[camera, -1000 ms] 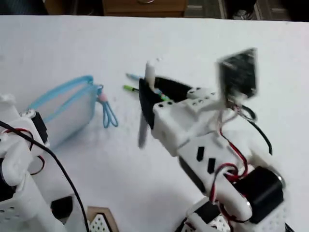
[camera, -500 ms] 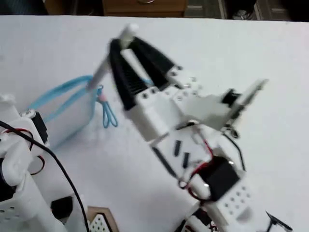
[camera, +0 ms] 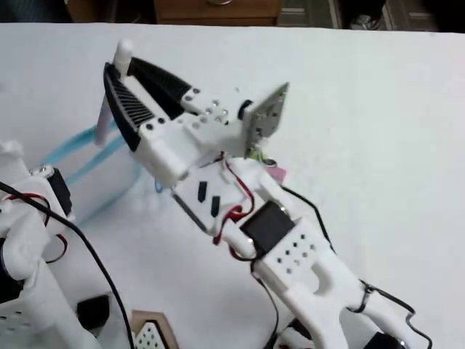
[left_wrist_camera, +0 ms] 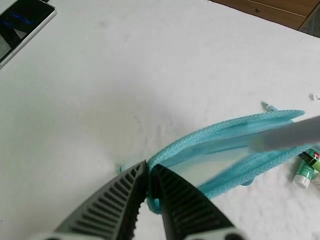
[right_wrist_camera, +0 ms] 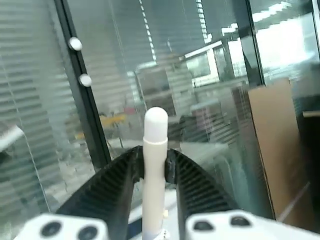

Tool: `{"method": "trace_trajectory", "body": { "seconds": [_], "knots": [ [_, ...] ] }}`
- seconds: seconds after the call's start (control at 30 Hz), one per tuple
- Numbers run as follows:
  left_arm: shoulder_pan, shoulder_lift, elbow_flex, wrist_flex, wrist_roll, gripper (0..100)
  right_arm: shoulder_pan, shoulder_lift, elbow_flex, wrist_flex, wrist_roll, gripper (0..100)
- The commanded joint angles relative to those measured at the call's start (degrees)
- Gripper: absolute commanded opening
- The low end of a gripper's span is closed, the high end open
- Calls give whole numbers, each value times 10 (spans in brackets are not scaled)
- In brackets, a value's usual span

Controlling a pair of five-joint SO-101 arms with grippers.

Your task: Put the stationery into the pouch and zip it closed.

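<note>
High view: white pen (camera: 106, 120) pinched in R gripper (camera: 120, 69) at pouch (camera: 102, 182) mouth; edge clamped by L gripper (left_wrist_camera: 148, 169). Risk: missing narrow opening w/ tilted pen.

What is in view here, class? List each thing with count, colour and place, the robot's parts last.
clear plastic pouch with blue zip edging: 1, clear and blue, lying on the table, mouth open.
white cylindrical pen: 1, white, upright, gripped above the table.
green-capped marker: 1, green and white, on the table beside the pouch.
thin blue pen: 1, blue, on the table past the pouch.
dark flat screen device: 1, black, on the table, away from the pouch.
white table: 1, white, under everything.
left hand: 1, black fingers, shut on the pouch's edge.
right hand: 1, black fingers, shut on the pen.
</note>
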Motion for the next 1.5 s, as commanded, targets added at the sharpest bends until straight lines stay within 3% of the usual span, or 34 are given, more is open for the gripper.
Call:
{"method": "trace_trajectory", "body": {
  "seconds": [0.0,0.13,0.23,0.43,0.6,0.77,0.93,1.0,1.2,1.47],
  "knots": [
    [-2,-3,-2,-3,5,24,-4,1,24,-28,4,17],
    [-2,-3,-2,-3,6,24,-15,1,63,-28,4,17],
    [-2,-3,-2,-3,7,24,-47,2,82,-11,72,22],
    [-2,-3,-2,-3,7,24,-76,-3,86,52,103,225],
    [-2,-3,-2,-3,7,24,-56,-22,41,86,101,247],
    [-3,-4,-2,-3,7,24,43,-24,-106,280,21,248],
    [-3,-4,-2,-3,6,24,194,89,-295,533,18,250],
    [-3,-4,-2,-3,6,24,229,154,-369,644,77,250],
    [-3,-5,-2,-3,5,24,214,364,-500,865,399,248],
    [-3,-6,-2,-3,5,24,202,621,-650,873,441,250]
  ]
}}
